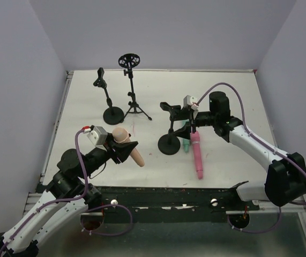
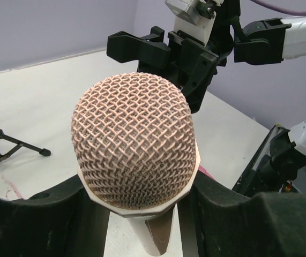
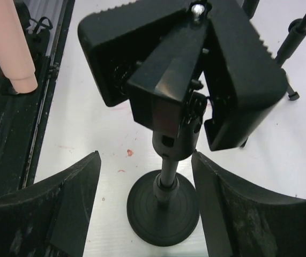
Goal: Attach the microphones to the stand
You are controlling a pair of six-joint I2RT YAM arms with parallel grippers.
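Peach microphone (image 2: 136, 144) is pinched by the left fingers (image 2: 35, 225). The right fingers (image 3: 61, 214) are spread astride a clip stand (image 3: 166, 182). A pink microphone (image 1: 198, 155) and a teal microphone (image 1: 186, 144) are laid by its base.

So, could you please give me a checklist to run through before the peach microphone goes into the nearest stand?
1. Peach microphone gripped by the left end effector: ok.
2. Stand braced by the right end effector: not ok; its fingers sit either side of it with gaps.
3. Clip free of any microphone: ok.
4. Stand upright on its round base: ok.
5. Pink microphone and teal microphone lying clear of that base: cannot tell; the teal one is partly hidden beside it.
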